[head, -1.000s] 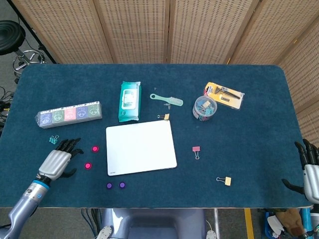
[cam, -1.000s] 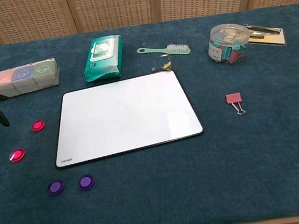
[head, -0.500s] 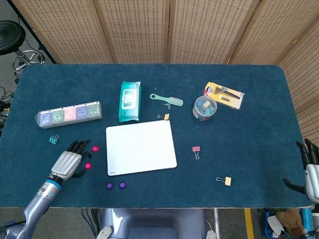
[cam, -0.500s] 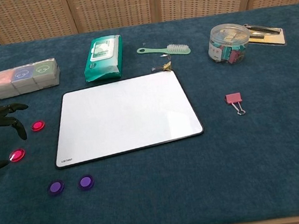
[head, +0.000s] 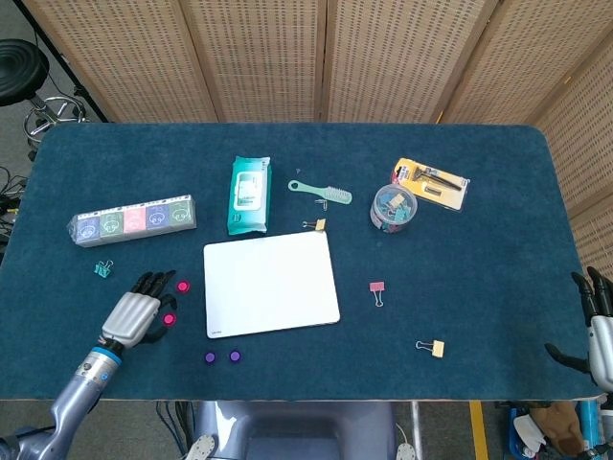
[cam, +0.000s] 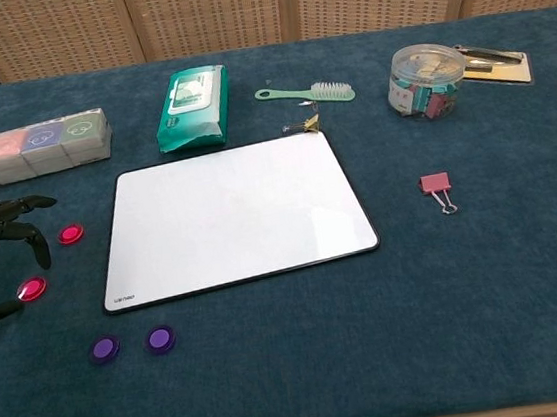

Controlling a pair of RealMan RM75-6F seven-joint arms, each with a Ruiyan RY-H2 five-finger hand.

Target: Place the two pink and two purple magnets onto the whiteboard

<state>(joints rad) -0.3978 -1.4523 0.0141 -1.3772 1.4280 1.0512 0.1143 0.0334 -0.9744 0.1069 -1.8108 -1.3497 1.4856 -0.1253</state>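
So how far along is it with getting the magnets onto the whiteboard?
Nothing is placed yet: the whiteboard is bare. Both pink magnets lie on the cloth to its left, and both purple magnets in front of it. In hand: the left hand is down on the cloth, open by the pink ones, holding nothing. The right hand waits at the table edge. All four remain.

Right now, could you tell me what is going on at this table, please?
The left hand is down on the cloth with fingers spread beside the two pink magnets, holding nothing. The whiteboard is bare; all four magnets lie on the cloth, the two pink to its left, the two purple in front of it. The right hand waits open at the table's far right edge.
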